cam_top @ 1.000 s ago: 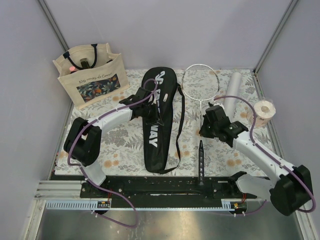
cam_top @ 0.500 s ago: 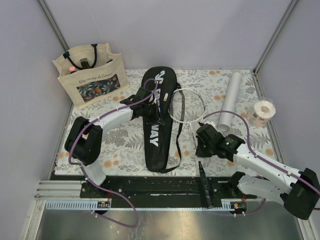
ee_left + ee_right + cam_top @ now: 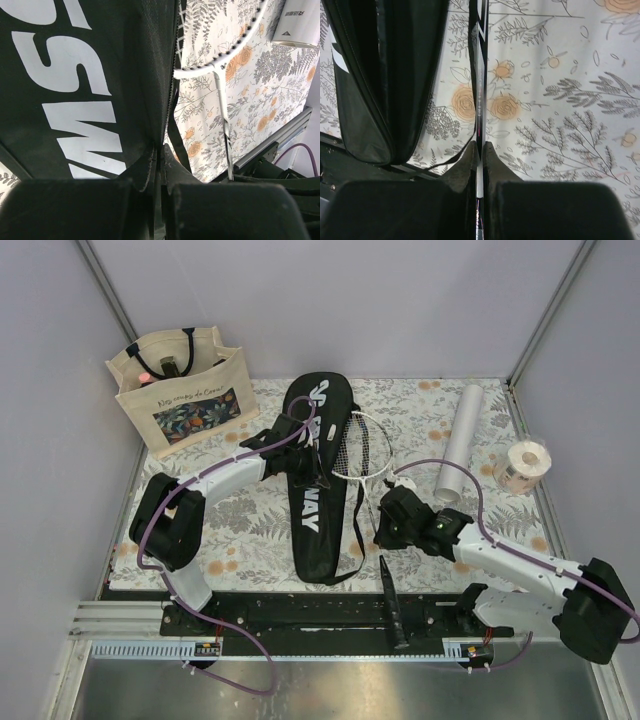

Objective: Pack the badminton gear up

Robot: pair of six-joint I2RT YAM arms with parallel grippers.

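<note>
The black racket cover (image 3: pixel 315 480) with white lettering lies lengthwise in the middle of the table. My left gripper (image 3: pixel 305 455) is shut on its right edge, which also shows in the left wrist view (image 3: pixel 160 150). My right gripper (image 3: pixel 385 525) is shut on the thin dark shaft (image 3: pixel 480 75) of a white-framed racket (image 3: pixel 362 448). The racket's head lies against the cover's right edge and its handle (image 3: pixel 390 600) points toward the front rail. The white tube (image 3: pixel 457 440) lies at the back right. I see only one racket.
The beige floral tote bag (image 3: pixel 175 390) stands at the back left. A pale tape roll (image 3: pixel 525 465) sits at the right edge. The cover's black strap (image 3: pixel 358 490) loops beside the racket shaft. A black rail (image 3: pixel 300 615) runs along the front.
My right arm has swung the racket left and nearer; its head went from beside the tube to the cover's right edge. The left arm has stayed put.
</note>
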